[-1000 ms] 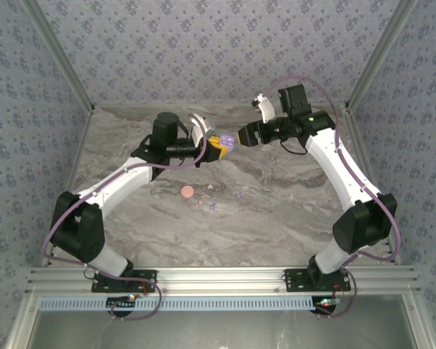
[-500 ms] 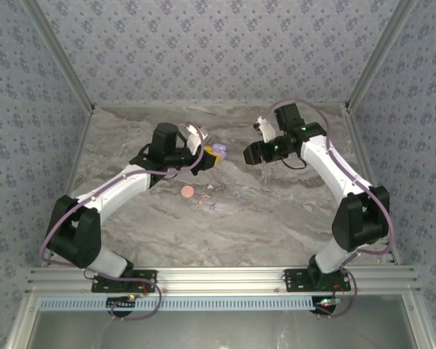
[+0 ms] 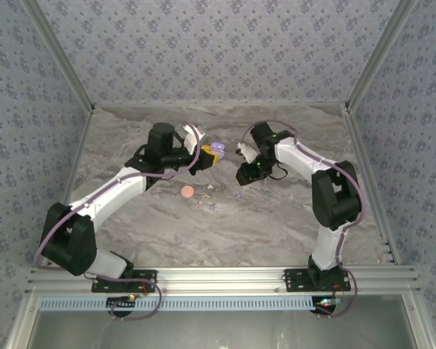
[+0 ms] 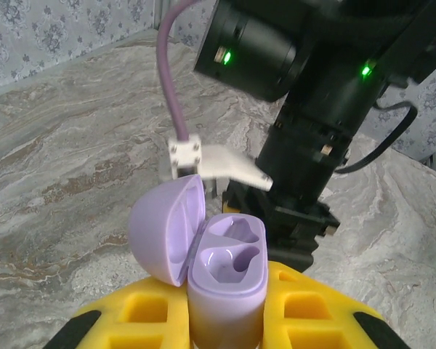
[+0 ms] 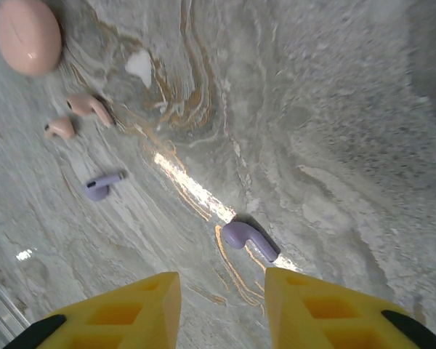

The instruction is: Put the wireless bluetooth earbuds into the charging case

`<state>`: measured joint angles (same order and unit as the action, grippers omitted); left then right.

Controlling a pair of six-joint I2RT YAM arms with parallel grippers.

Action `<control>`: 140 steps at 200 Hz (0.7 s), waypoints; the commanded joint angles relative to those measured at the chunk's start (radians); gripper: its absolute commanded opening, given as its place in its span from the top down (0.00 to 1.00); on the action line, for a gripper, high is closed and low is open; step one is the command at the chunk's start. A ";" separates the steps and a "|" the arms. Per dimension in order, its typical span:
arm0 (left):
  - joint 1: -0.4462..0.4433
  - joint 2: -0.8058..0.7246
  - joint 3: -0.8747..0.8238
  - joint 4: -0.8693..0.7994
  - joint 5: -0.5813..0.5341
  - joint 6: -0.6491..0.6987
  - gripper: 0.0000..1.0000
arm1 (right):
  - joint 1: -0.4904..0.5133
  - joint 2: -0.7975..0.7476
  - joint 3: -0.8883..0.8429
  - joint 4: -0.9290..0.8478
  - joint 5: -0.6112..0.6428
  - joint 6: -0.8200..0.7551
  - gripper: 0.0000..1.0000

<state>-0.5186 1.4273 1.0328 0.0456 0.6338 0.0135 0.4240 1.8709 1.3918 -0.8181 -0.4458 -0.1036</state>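
My left gripper is shut on the lavender charging case and holds it upright above the table. The case's lid hangs open to the left and both of its wells are empty. From above, the case sits at the left gripper. My right gripper points down at the table, open, with nothing between its yellow fingers. A lavender earbud lies on the marble just beyond its fingertips. Another lavender earbud and two pale pink earbuds lie farther left.
A salmon-pink closed case rests on the marble beyond the pink earbuds, also visible from above. The right arm's wrist is close in front of the held case. Patterned walls enclose the marble tabletop.
The right gripper has left the held case, moved back and down toward the table, and its jaws have narrowed. The left arm keeps the open case, drawn slightly back.
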 commanded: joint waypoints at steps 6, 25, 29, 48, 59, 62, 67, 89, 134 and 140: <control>-0.005 -0.055 -0.015 -0.001 -0.010 -0.002 0.86 | 0.023 0.029 -0.006 -0.057 0.013 -0.030 0.69; -0.006 -0.064 -0.021 0.002 -0.013 0.001 0.86 | 0.040 0.040 -0.026 -0.055 -0.005 -0.029 0.74; -0.006 -0.065 -0.021 0.000 -0.015 0.001 0.86 | 0.044 0.043 -0.027 -0.056 -0.006 -0.030 0.75; -0.006 -0.064 -0.021 -0.004 -0.019 0.004 0.86 | 0.060 0.061 -0.040 -0.058 -0.004 -0.024 0.80; -0.005 -0.064 -0.021 -0.007 -0.018 0.004 0.86 | 0.066 0.065 -0.050 -0.049 0.001 -0.014 0.81; -0.005 -0.064 -0.020 -0.008 -0.017 0.002 0.86 | 0.068 0.066 -0.056 -0.045 0.001 -0.012 0.81; -0.006 -0.064 -0.022 -0.009 -0.018 0.004 0.86 | 0.069 0.066 -0.062 -0.040 0.001 -0.008 0.81; -0.005 -0.064 -0.022 -0.009 -0.017 0.006 0.86 | 0.075 0.067 -0.088 -0.019 0.015 0.013 0.81; -0.005 -0.056 -0.021 -0.014 -0.019 0.004 0.86 | 0.082 0.077 -0.110 0.017 0.007 0.040 0.81; -0.006 -0.056 -0.023 -0.013 -0.019 0.003 0.86 | 0.084 0.079 -0.113 0.025 0.008 0.044 0.81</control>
<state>-0.5186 1.3876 1.0103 0.0376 0.6144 0.0139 0.4976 1.9339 1.2903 -0.8162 -0.4408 -0.0902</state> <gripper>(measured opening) 0.189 0.187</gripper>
